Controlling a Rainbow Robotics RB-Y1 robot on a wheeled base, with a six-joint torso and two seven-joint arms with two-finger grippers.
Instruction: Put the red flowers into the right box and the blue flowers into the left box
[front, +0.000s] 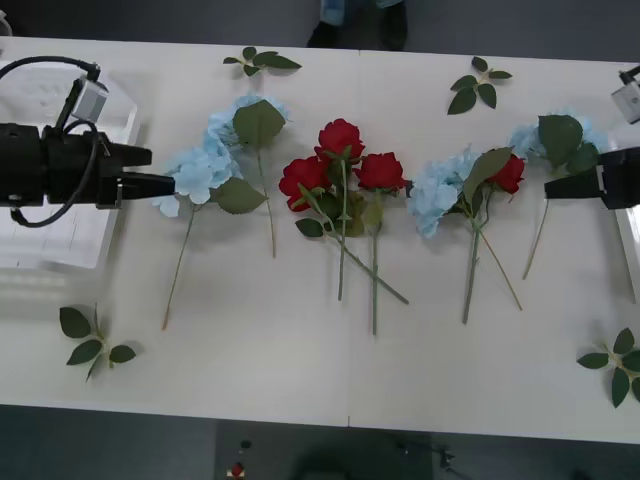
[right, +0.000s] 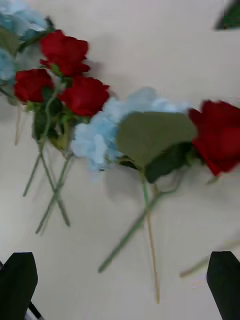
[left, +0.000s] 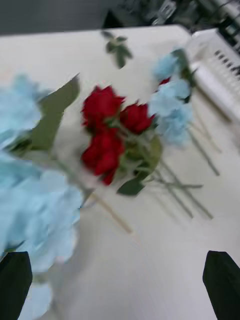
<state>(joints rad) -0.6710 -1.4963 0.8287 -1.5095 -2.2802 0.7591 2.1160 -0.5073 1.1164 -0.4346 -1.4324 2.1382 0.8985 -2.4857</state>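
Already the left gripper (front: 160, 183) hovered spread beside the nearest blue flowers (front: 200, 170), the left box (front: 60, 250) behind it. The right gripper (front: 560, 187), also spread, faced tangled red flowers (front: 340, 165); crossed stems risked dragging neighbours.

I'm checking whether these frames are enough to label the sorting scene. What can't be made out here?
- Right box: front view, cut off by the picture's edge; only a strip of rim shows.
- Left box: front view, much of it hidden under the left gripper and its arm.
- Fourth red rose: front view, partly covered by a green leaf.
- Near blue flowers: left wrist view, blurred.
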